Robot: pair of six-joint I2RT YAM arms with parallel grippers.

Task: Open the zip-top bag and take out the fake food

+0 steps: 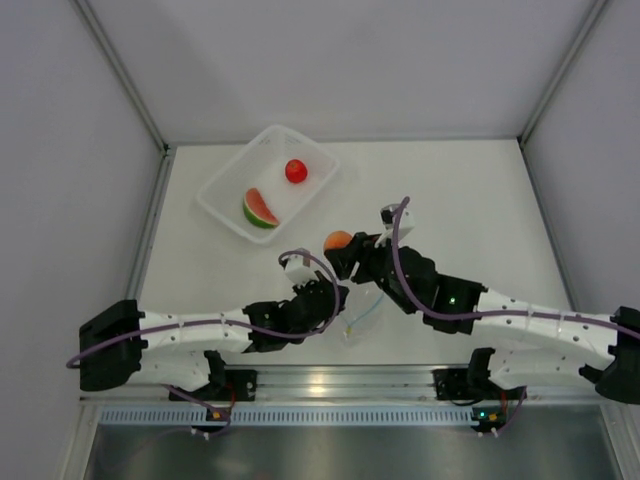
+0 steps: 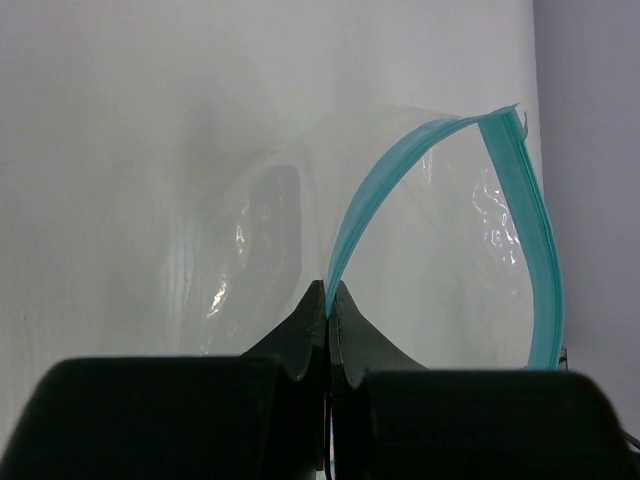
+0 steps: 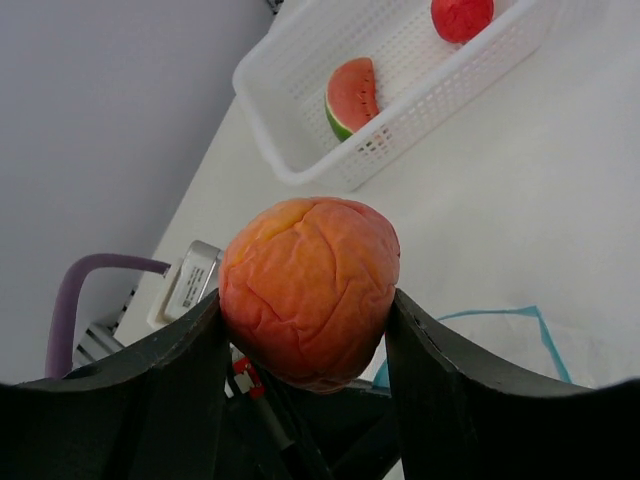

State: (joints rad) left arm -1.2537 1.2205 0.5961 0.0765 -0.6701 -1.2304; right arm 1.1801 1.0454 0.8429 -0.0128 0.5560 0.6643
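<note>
**Right wrist view: third fruit out, basket ahead**

The right gripper point(image 3: 306, 305) is clamped on the orange-peach fruit point(image 3: 308, 285), held above the table. The left gripper point(image 2: 328, 298), its fingers pinched together, holds the zip-top bag point(image 2: 440, 270) by its blue strip, with the mouth gaping just beyond. Ahead of the right gripper, the white basket point(image 3: 300, 172) holds the watermelon wedge point(image 3: 352, 97) and red ball point(image 3: 461, 17). The next move is probably to carry the fruit over the bag's mouth and release it.

The left pincer point(image 2: 328, 300) has its dark fingers pressed together on one teal zip strip point(image 2: 370, 200) of the clear zip-top bag point(image 2: 450, 260). The bag's mouth gapes wide above the white table point(image 2: 120, 150).
</note>
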